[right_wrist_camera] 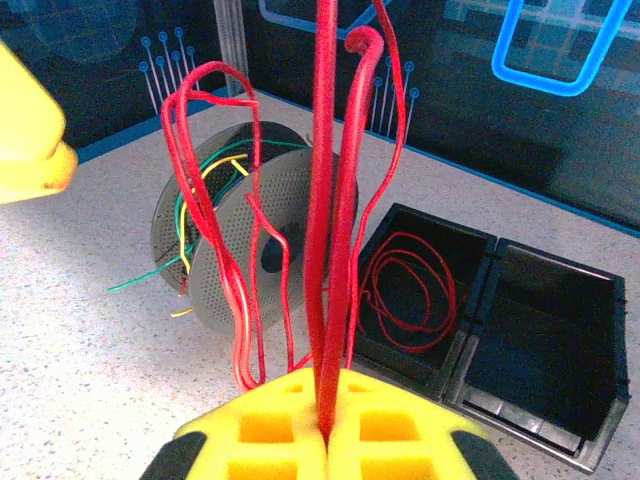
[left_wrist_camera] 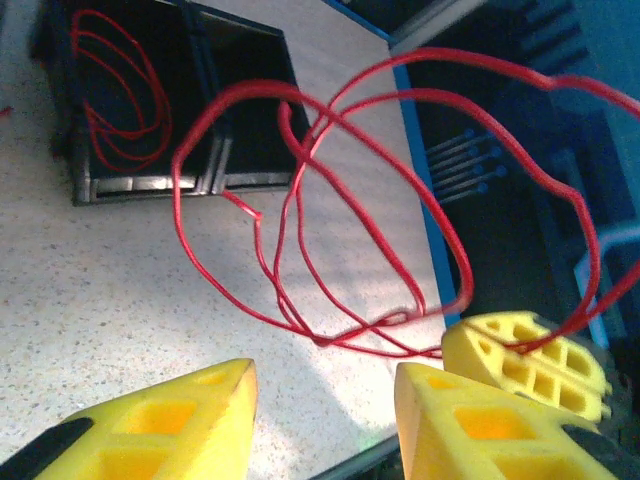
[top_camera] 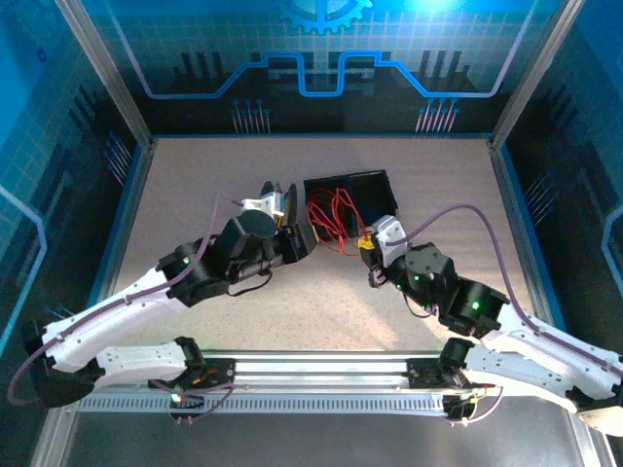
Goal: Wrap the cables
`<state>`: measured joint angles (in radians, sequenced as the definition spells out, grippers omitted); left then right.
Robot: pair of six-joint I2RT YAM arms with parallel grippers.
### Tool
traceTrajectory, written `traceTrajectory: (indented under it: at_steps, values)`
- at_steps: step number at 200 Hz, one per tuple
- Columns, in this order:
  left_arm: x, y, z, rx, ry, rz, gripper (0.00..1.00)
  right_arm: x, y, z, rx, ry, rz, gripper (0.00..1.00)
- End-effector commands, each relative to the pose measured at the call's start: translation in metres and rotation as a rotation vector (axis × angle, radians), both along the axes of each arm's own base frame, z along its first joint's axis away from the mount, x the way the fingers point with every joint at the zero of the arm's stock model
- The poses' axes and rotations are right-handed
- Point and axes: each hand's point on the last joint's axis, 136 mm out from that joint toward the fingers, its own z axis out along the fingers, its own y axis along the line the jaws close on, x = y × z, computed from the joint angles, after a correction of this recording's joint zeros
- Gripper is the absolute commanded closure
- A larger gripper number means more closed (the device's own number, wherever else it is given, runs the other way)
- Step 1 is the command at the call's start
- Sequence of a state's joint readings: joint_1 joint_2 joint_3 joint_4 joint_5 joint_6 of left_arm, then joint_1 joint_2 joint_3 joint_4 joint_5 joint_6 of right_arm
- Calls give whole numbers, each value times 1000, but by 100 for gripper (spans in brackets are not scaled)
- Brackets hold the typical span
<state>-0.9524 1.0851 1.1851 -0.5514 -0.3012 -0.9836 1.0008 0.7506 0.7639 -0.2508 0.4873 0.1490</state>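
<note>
Though thin, looped red cables (right_wrist_camera: 325,250)

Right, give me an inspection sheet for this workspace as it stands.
Surface: speckled pale tabletop, unevenly lit.
Job's things: red cables rise in loose loops from the right gripper. A second red coil lies in one compartment of the black two-compartment bin. A perforated spool sits on edge near the bin.
Clutter: green strand trails from the spool onto the table.
Grippers: left gripper is open with nothing between its fingers; right gripper is shut on the red cables.
Cables: pale purple arm cable arches beside the right arm.
Surroundings: blue-lit enclosure walls.
</note>
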Motion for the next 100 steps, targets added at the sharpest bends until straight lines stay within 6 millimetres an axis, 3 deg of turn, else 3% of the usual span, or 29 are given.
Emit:
traceTrajectory:
  at_steps: [1, 100]
  values:
    - [8, 21, 6, -13, 75, 191, 59, 6, -7, 12, -36, -108, -85, 100]
    - [20, 15, 13, -20, 194, 324, 62, 1, 18, 6, -232, -270, -118, 100]
